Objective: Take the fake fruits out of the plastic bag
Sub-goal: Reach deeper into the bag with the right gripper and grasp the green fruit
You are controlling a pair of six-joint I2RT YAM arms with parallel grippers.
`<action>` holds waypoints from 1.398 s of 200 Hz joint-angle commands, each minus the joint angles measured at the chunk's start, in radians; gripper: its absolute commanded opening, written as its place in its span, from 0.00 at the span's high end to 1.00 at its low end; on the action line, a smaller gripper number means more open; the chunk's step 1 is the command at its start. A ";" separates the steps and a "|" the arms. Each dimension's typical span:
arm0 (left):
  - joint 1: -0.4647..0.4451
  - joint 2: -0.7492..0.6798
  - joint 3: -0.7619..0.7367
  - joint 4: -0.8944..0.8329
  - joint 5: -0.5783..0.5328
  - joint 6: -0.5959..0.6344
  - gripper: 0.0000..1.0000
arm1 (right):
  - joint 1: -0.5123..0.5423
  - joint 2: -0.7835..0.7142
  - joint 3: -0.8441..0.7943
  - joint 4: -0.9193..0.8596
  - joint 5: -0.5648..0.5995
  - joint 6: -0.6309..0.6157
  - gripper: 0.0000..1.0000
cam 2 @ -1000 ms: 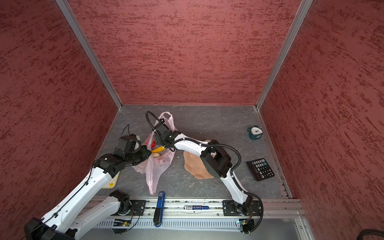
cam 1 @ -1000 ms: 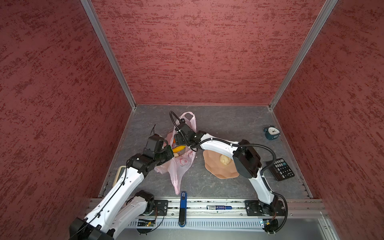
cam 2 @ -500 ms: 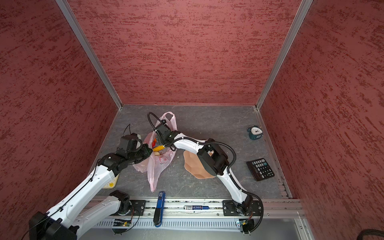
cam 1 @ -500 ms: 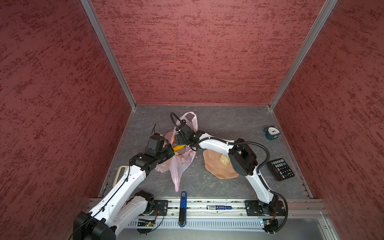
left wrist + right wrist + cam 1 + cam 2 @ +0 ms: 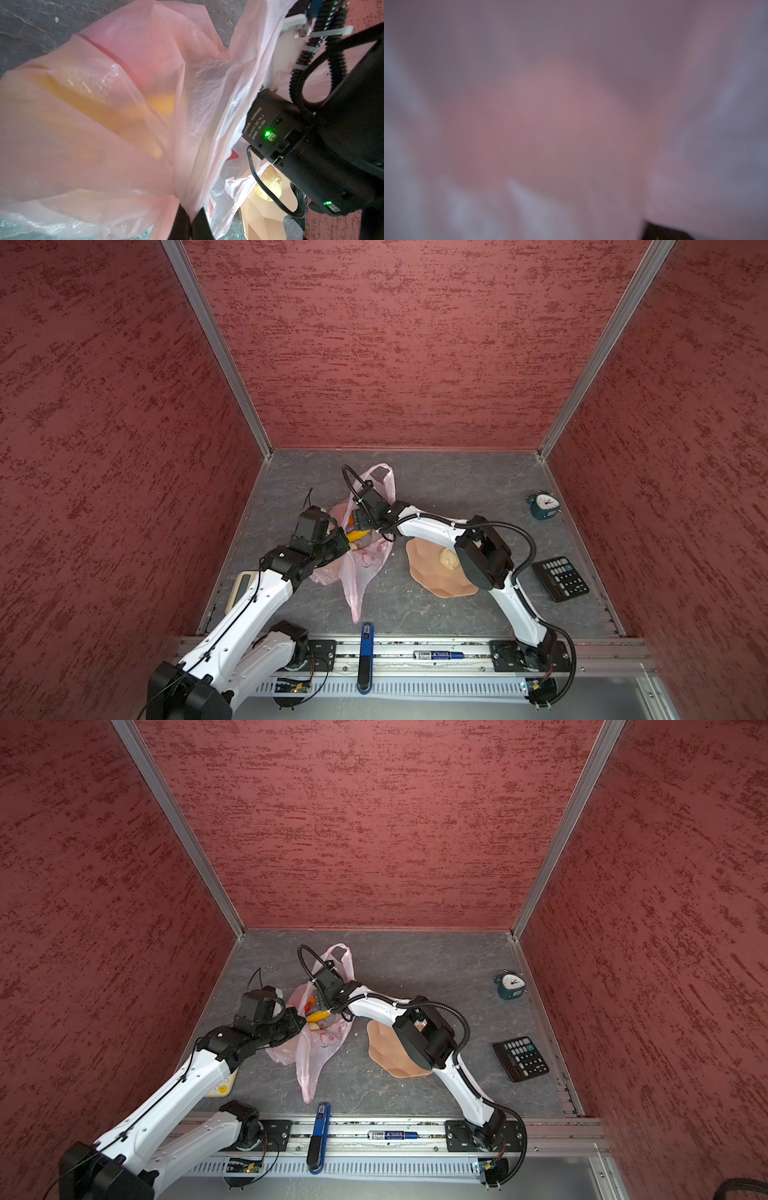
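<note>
Only the left wrist view is showing my left claw (image 5: 190, 222) clamping the plastic bag (image 5: 116, 158). My right claw (image 5: 357, 526) is reaching inside; open or closed, I cannot tell. Left of the bench's (image 5: 457, 489) middle, the bag is holding a banana (image 5: 358, 536), the peach dish (image 5: 432, 585) a cream ball (image 5: 449, 560).

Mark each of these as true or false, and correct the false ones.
1. The left gripper is clamped on the plastic bag. True.
2. The peach dish is empty. False: a cream-beige ball lies in it.
3. The yellow banana lies on the table outside the bag. False: it sits in the bag's open mouth.
4. The calculator and the alarm clock both lie to the right of the dish in both top views. True.
5. The right gripper hangs over the dish. False: it reaches into the bag's mouth, and the right wrist view shows only blurred pink film.
</note>
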 commanded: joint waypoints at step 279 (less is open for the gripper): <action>0.078 -0.014 -0.039 0.048 0.065 0.022 1.00 | -0.015 -0.008 0.034 0.048 -0.109 -0.053 0.13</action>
